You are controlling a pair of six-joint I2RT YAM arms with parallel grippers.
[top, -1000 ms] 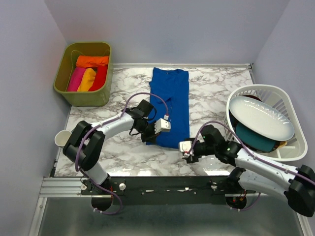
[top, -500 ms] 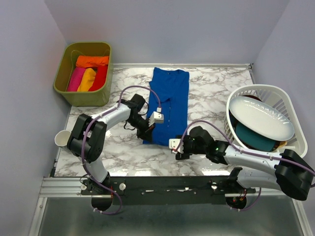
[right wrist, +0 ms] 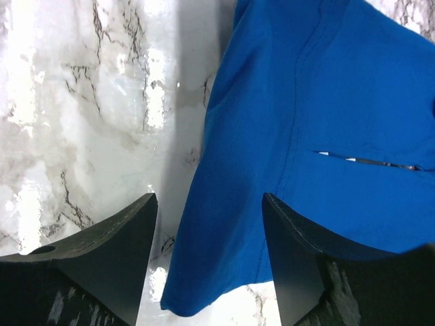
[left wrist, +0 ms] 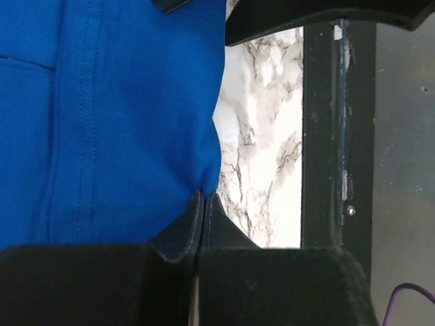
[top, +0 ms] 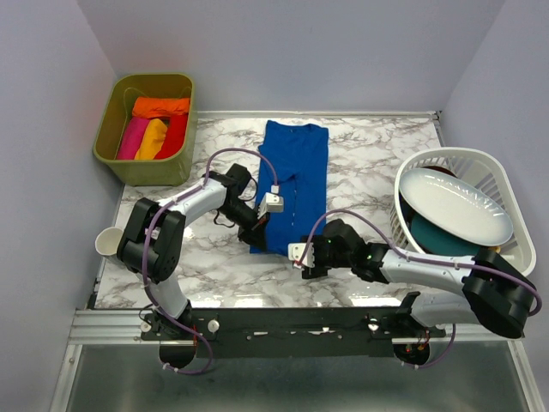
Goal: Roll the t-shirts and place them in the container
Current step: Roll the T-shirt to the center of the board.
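Blue t-shirt [top: 296, 172] lies flat on the marble table [top: 369, 163], folded into a long narrow strip running from the far edge toward the arms, about centre.

Left gripper [top: 260, 232] sits at the strip's near left corner. In the left wrist view its fingertips are pressed together [left wrist: 204, 197], with the puckered edge of the t-shirt [left wrist: 102, 122] nipped between them. From above, the left wrist covers that corner.

Right gripper [top: 304, 262] is low at the strip's near right corner. Its fingers are spread wide [right wrist: 207, 204], and the near hem of the t-shirt [right wrist: 326, 136] lies in the gap; I cannot tell whether the fingers touch it.

Surroundings:
- green bin [top: 116, 146] at the far left corner, holding bright rolls of cloth [top: 154, 129] in orange, pink, yellow and red
- white basket [top: 502, 172] at the right edge, with a white plate [top: 455, 206] lying over something teal
- white cup [top: 107, 243] at the left edge, beside the left arm's base
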